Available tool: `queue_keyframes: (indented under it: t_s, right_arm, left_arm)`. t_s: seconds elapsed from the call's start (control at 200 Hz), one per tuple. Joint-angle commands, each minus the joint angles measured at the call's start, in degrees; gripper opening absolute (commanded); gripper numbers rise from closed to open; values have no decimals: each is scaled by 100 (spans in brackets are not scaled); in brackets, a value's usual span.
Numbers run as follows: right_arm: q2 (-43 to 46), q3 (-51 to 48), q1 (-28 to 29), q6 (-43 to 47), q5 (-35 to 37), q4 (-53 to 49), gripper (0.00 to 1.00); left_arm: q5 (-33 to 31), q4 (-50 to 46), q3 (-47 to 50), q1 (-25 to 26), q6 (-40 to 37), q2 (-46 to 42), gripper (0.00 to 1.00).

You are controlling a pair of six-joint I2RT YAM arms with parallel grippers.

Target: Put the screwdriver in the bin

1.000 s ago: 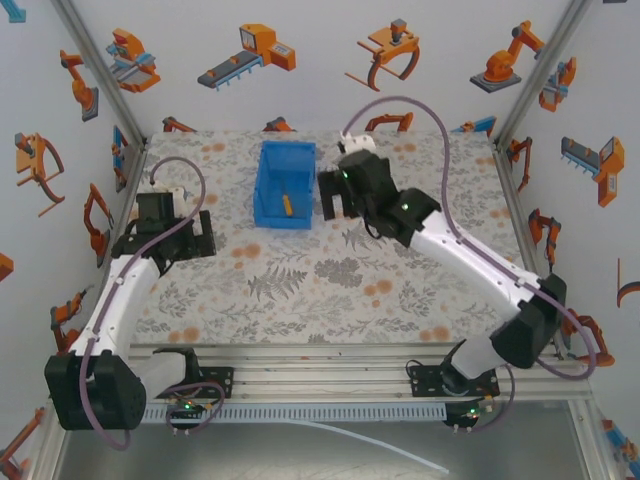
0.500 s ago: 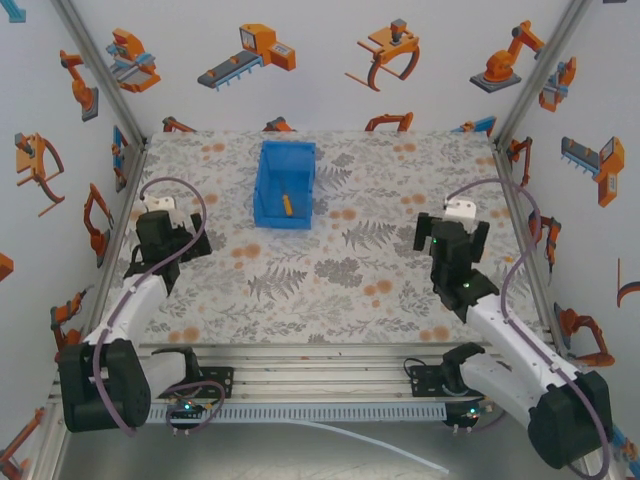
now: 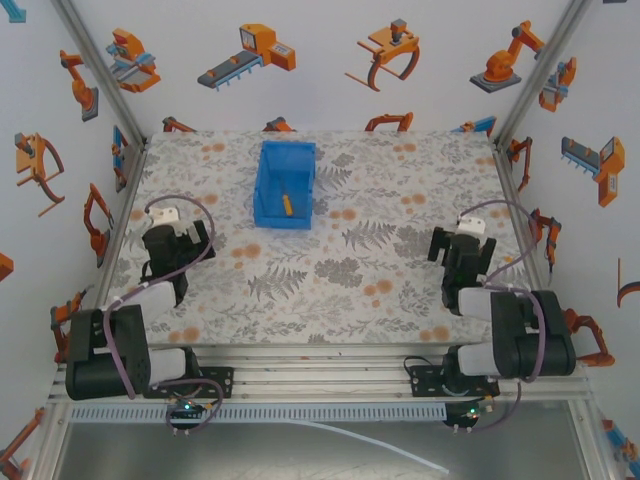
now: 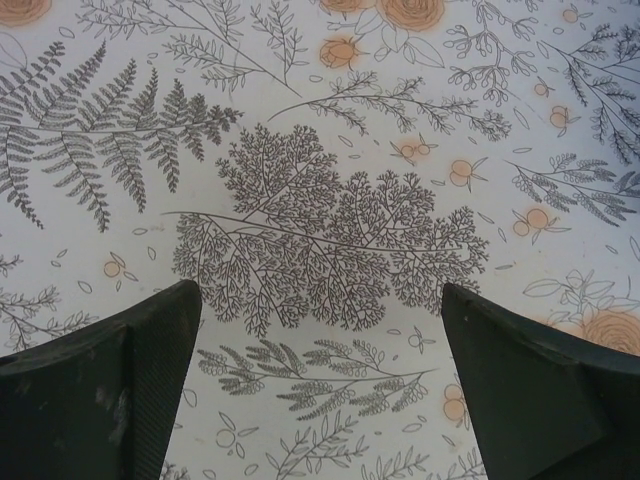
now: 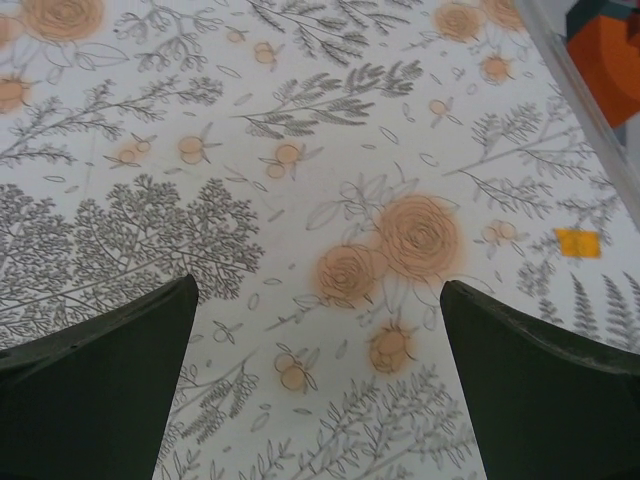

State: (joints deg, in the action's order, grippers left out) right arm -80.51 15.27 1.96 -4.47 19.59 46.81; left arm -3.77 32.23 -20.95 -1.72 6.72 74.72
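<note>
Plainly, from the top external camera, the screwdriver (image 3: 287, 204) lies inside the bin (image 3: 262, 185), orange-yellow handle on the blue floor near the lower front lip, with the tall walls all around it, so the task looks done as far as placing goes. The bin stands toward the far middle of the floral table (image 3: 330, 270), well apart from both arms. The left arm (image 3: 100, 350) and the right arm (image 3: 530, 335) are each folded close to their bases at the near edge, 1 on each side. I judge this a parked pose that leaves the middle of the table free and keeps anything from knocking the bin. At the left wrist, the left fingers (image 4: 100, 400) stand wide apart with nothing between them – just fern print on the table below, which fits an arm that has no part to play in holding anything now. At the right wrist, the right fingers (image 5: 90, 390) are likewise spread and empty above orange blossoms, near the table's right edge rail. With the 2 sets of fingers bare and the tool resting in the bin, I'd say nothing more is needed.
</note>
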Motion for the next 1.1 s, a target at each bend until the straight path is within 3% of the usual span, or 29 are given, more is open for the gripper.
queue_keyframes:
  t_s: [0.0,0.06,0.195,0.315,0.531,1.096]
  right_arm:
    - [-570,24,-96,45,-595,1328,99]
    - [-911,-53,-112,112,-766,1897,99]
    - [-837,60,-154,125,-1002,1572,99]
    - [-817,229,-319,56,-1458,1229,99]
    - [-802,602,-397,-104,-1311,488,99]
    - [-808,677,-398,14,-1599,379,99]
  left_arm:
    - [33,970,-49,-45,-62,367,97]
    - [76,1120,-138,-40,-44,617,97]
    - [169,1162,-238,54,-183,928,97]
    - [265,2513,163,89,-256,1444,97]
    - [165,1575,-208,161,-329,1339,97]
    - [57,1593,-243,268,-430,1373,97]
